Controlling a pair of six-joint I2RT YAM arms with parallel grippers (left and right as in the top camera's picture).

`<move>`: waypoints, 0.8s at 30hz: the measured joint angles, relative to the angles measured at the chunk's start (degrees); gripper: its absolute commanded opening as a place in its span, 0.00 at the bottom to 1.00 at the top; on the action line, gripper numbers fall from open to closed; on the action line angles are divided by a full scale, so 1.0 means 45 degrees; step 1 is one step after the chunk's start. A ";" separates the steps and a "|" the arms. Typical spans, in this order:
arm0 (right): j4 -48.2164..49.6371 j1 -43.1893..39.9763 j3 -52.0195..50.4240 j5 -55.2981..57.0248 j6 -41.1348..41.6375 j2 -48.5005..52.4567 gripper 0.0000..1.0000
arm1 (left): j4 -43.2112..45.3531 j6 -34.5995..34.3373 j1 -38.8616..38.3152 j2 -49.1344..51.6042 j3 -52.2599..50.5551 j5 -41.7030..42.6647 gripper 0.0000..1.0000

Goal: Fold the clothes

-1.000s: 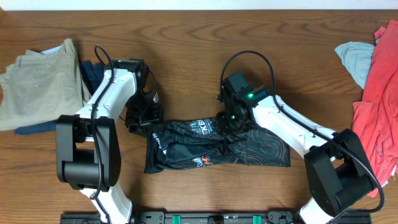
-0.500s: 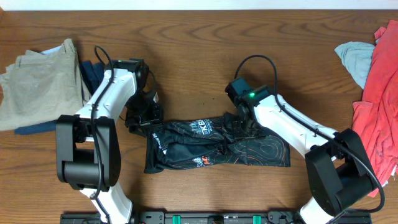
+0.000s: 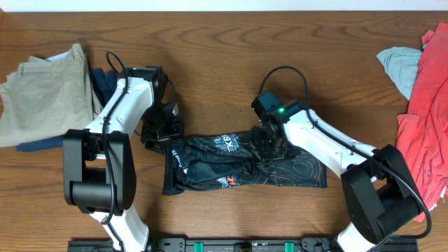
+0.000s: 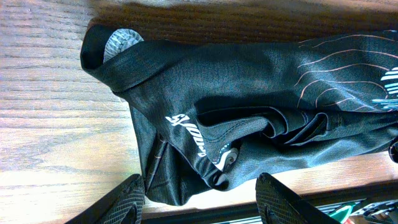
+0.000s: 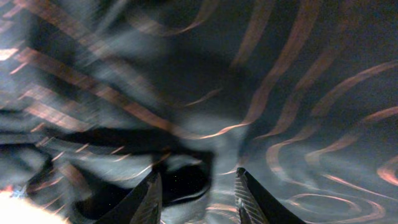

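The clothes, a black jersey (image 3: 238, 165) with thin orange lines and white logos, lie crumpled lengthwise on the wooden table's near middle. My left gripper (image 3: 159, 134) hovers at its left end. In the left wrist view, the jersey's (image 4: 249, 106) hem lies between the spread fingers (image 4: 127, 200) of the open left gripper (image 4: 202, 202), untouched. My right gripper (image 3: 270, 144) is down on the jersey's upper middle. In the blurred right wrist view, the right gripper (image 5: 199, 199) has its fingers (image 5: 249, 198) apart, astride a fold of striped jersey fabric (image 5: 273, 93).
Khaki trousers (image 3: 42, 91) lie on a navy garment (image 3: 105, 82) at the far left. A red garment (image 3: 428, 119) and a pale blue one (image 3: 402, 66) lie at the right edge. A black rail (image 3: 231, 245) runs along the table's front.
My right gripper has shifted slightly right and down onto the jersey's upper middle, and its jaws have narrowed. The left arm has not moved.
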 measured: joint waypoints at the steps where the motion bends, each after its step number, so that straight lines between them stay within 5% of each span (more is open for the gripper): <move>1: -0.0039 0.0000 -0.0005 -0.0447 -0.0267 0.0000 0.37 | 0.0000 0.0000 0.0000 0.0000 0.0000 0.0000 0.59; 13: -0.0675 0.0185 -0.0015 -0.5425 -0.3366 0.0000 0.41 | 0.0000 0.0000 0.0000 0.0000 0.0000 0.0000 0.59; 24: -0.0675 0.0646 -0.0015 -0.6489 -0.4187 -0.0005 0.38 | 0.0000 0.0010 0.0000 0.0000 0.0000 0.0000 0.64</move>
